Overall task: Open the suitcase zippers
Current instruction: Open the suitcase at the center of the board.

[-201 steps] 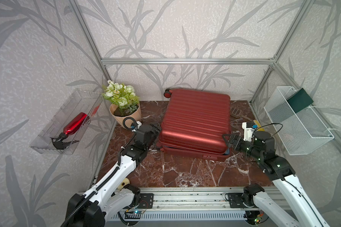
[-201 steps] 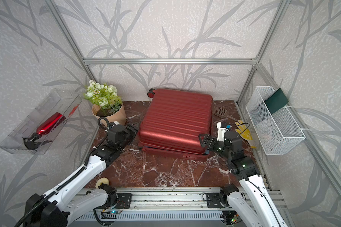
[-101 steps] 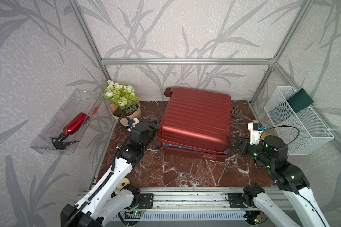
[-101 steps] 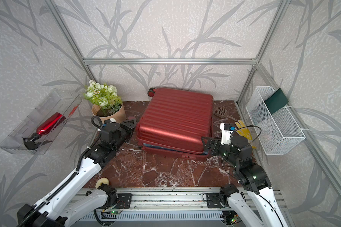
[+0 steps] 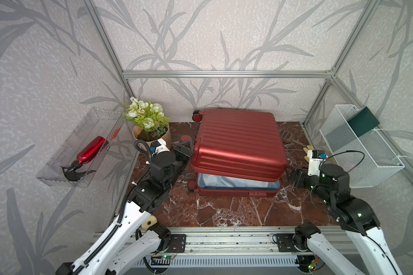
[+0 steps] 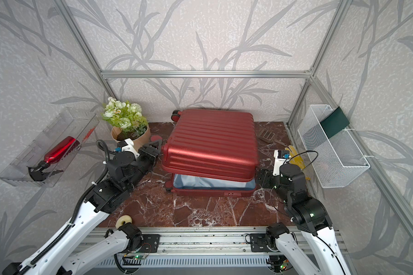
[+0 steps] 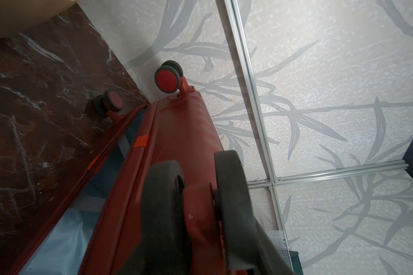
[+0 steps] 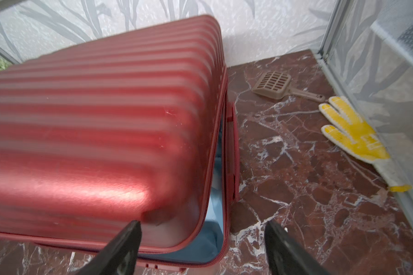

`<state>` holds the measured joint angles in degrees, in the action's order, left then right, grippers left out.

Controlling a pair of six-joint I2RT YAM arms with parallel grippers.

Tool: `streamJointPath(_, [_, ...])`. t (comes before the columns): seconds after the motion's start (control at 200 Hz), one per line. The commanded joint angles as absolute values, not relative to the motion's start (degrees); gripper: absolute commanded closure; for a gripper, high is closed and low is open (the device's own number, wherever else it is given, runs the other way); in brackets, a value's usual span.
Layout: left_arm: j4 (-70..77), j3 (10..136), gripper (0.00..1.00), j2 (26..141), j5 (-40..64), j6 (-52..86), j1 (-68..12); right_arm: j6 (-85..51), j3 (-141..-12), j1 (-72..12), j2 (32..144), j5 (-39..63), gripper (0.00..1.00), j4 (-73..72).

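One blurred wheel [image 7: 162, 190] sits pinched in the left claw [image 5: 185, 150], fingertips hidden; right claw [image 8: 202, 222] spread beside suitcase [image 5: 239, 142].

Both arms extended, left hand [image 5: 186, 150] angled inward, right hand [image 8: 202, 222] spread wide

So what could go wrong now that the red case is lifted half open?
1. The left gripper seems to hold the suitcase lid up by one wheel alone; a swivelling wheel could slip out and the lid drop shut.
2. The open right gripper sits close to the front corner; a falling lid might strike it.
3. The flower pot stands close to the left gripper and could get knocked.
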<state>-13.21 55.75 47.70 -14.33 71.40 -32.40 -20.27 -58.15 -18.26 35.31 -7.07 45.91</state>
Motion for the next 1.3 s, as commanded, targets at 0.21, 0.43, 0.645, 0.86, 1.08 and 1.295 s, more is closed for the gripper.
streamJointPath(0.21, [-2.02, 70.18, 0.83, 56.03, -25.68, 55.88, -32.81, -10.71, -69.29, -21.81, 35.14, 5.21, 0.24, 50.38])
streamJointPath(0.43, [-1.61, 82.83, 0.83, 68.81, -26.85, 54.45, -27.6, -10.15, -71.31, -22.85, 39.64, 18.04, 0.29, 48.87])
streamJointPath(0.645, [0.17, 88.09, 0.83, 77.56, -26.38, 59.12, -21.6, -13.39, -65.1, -22.92, 47.0, 16.81, 0.32, 38.31])
streamJointPath(0.86, [0.42, 89.66, 0.81, 82.41, -23.84, 62.59, -18.73, -15.77, -67.87, -24.51, 62.59, 12.4, 0.38, 23.52])
streamJointPath(1.08, [1.55, 86.16, 0.4, 81.76, -21.39, 61.03, -17.9, -12.61, -75.2, -24.87, 74.19, 0.17, 0.34, 9.2])
streamJointPath(1.295, [-3.11, 85.25, 0.01, 76.25, -24.03, 51.98, -16.97, -6.39, -88.08, -24.44, 87.78, -5.69, 0.31, 0.67])
